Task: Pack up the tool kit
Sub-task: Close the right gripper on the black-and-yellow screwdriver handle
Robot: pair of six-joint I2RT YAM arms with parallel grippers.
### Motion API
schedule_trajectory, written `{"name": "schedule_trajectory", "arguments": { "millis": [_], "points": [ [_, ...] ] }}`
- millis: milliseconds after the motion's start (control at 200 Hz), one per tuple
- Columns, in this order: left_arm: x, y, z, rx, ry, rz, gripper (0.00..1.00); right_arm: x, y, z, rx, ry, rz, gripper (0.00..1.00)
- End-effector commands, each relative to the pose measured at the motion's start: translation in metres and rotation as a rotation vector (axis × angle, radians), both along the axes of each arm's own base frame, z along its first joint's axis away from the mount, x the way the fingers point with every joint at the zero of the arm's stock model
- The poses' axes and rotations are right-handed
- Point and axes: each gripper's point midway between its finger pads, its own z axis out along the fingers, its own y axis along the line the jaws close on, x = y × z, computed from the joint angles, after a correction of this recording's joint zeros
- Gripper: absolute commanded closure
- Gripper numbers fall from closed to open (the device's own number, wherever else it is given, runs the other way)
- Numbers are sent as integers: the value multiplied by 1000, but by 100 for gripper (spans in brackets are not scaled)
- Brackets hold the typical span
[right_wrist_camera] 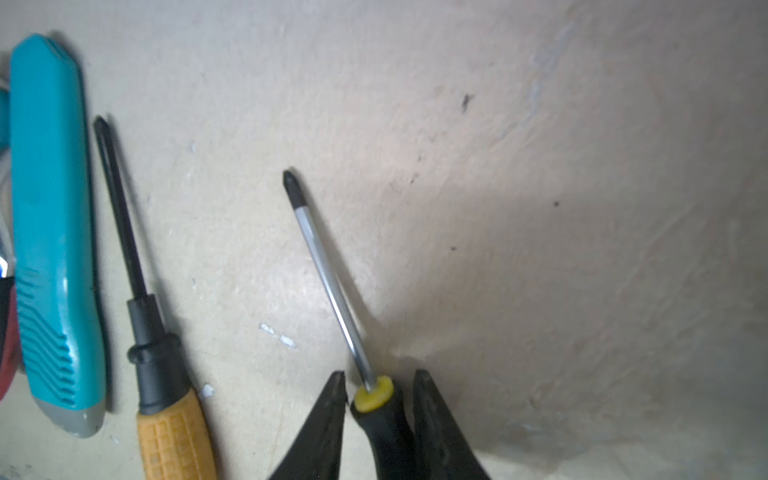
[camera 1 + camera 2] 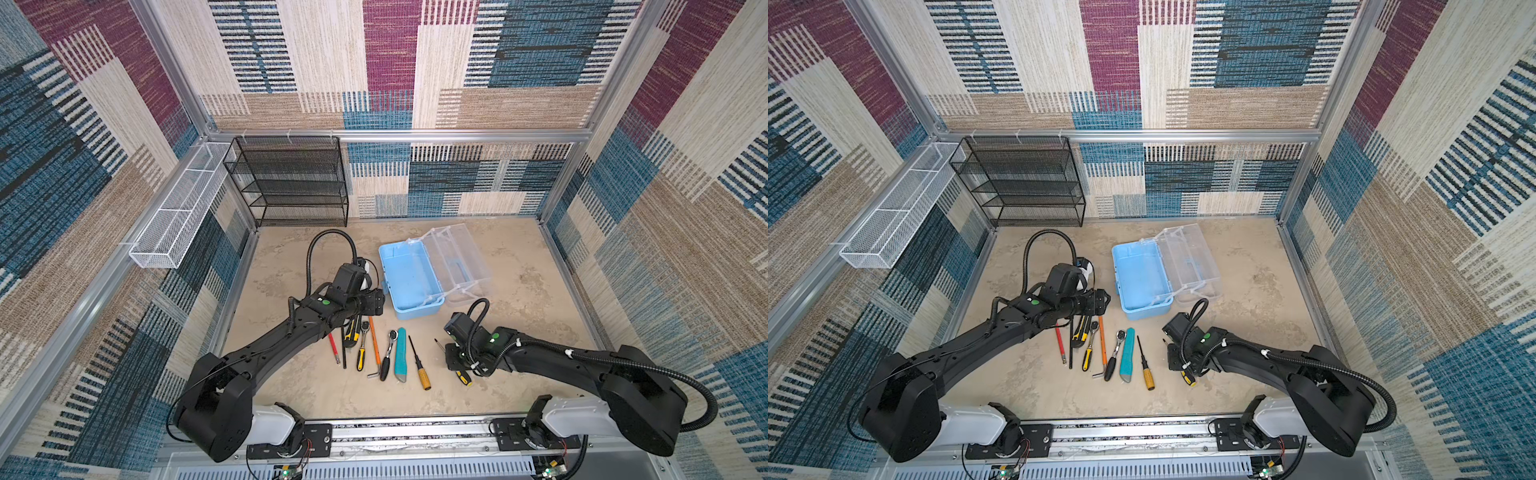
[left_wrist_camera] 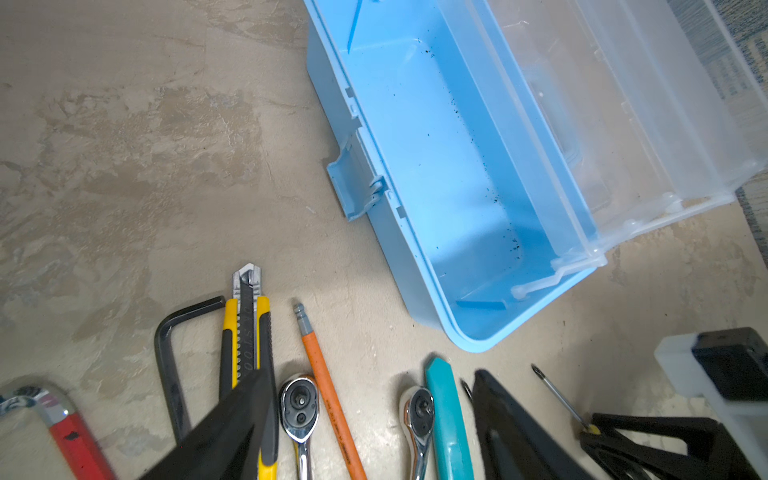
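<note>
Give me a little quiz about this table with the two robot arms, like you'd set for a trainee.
1. True or false: the light-blue toolbox already has tools inside it.
2. Which tool do the jaws of the right gripper stand on either side of? A) the teal utility knife B) the black-and-yellow screwdriver C) the orange-handled screwdriver
3. How many ratchets lie on the table?

Key: 1 false, it is empty with its lid open; 2 B; 3 two.
</note>
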Motion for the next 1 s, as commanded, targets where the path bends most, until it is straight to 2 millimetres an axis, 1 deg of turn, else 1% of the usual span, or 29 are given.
{"name": "schedule_trajectory", "arguments": {
  "millis": [0,120,205,280,341,421,556,701,861,997],
  "points": [
    [6,1,7,-10,-26,20,20,-12,-10,-10,-42,65,-24,70],
    [6,2,5,-8,-23,25,20,-6,-9,-8,-53,54,-29,72],
    [5,3,4,-5,-17,26,20,-5,-9,-10,-53,58,-25,72],
    [5,4,6,-5,-23,29,20,-6,-11,-10,-71,62,-19,65],
    [4,6,6,-2,-25,32,20,-4,-12,-7,-79,53,-11,63],
    [3,6,7,-4,-29,31,20,-3,-12,-1,-72,35,3,57],
    [1,7,7,-8,-30,28,20,-7,-10,3,-55,34,35,51],
    [-1,7,7,-10,-28,24,20,-11,-10,4,-53,40,53,51],
    [-3,8,7,-13,-28,30,20,-12,-1,6,-46,40,89,53],
    [-3,10,7,-16,-33,37,20,-11,-3,1,-76,37,95,55]
  ]
}}
